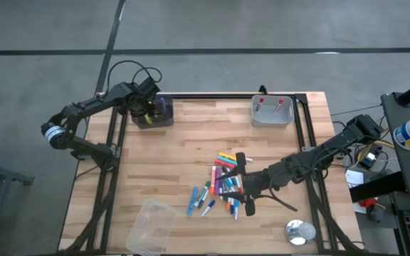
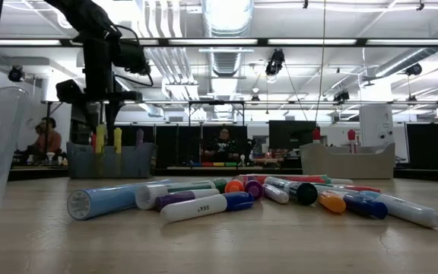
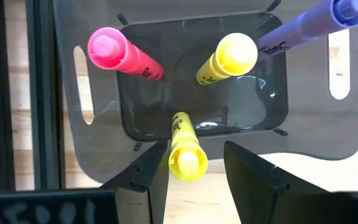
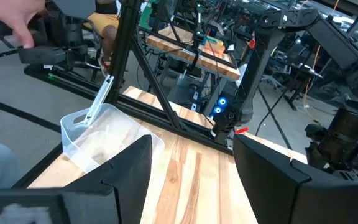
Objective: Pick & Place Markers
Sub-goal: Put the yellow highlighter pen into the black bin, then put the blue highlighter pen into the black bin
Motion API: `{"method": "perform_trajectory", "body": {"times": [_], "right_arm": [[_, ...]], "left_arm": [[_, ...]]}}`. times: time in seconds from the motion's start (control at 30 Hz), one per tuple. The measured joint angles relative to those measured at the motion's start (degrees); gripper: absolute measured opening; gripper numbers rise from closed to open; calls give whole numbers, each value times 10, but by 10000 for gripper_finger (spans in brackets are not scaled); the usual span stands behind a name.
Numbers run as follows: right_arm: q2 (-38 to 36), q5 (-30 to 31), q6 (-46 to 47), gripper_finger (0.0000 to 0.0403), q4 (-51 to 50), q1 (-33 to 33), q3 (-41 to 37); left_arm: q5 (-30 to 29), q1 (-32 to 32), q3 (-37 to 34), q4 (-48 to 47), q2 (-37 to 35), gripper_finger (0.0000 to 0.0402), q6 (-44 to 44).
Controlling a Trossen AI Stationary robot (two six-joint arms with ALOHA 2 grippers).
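Dark bin (image 3: 98,143) holding pink, yellow, purple markers (image 3: 219,59), left end effector (image 3: 194,168) spread above, right end effector (image 4: 191,171) spread

Left arm reaches to the table's far-left corner; left gripper (image 3: 191,171) points straight down, fingers parted (gap visible). Right arm extends high toward table centre; right gripper (image 1: 243,186) fingers spread apart.

A light wooden butcher-block table (image 1: 191,142) with a black metal frame carries a dark grey plastic bin (image 1: 155,112), a lighter grey bin (image 1: 272,114), a clear plastic container (image 1: 150,227), a small round silver disc (image 1: 299,231) and a scattered pile of mixed-colour capped markers (image 1: 221,188).
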Motion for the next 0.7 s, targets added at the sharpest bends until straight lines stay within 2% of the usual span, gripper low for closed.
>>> {"method": "perform_trajectory", "body": {"times": [0.33, 0.7], "right_arm": [[0, 0, -1, 219, 0, 2, 0], [0, 0, -2, 219, 0, 3, 0]], "left_arm": [[-30, 2, 76, -110, 0, 147, 11], [-26, 2, 276, -199, -1, 147, 21]]}}
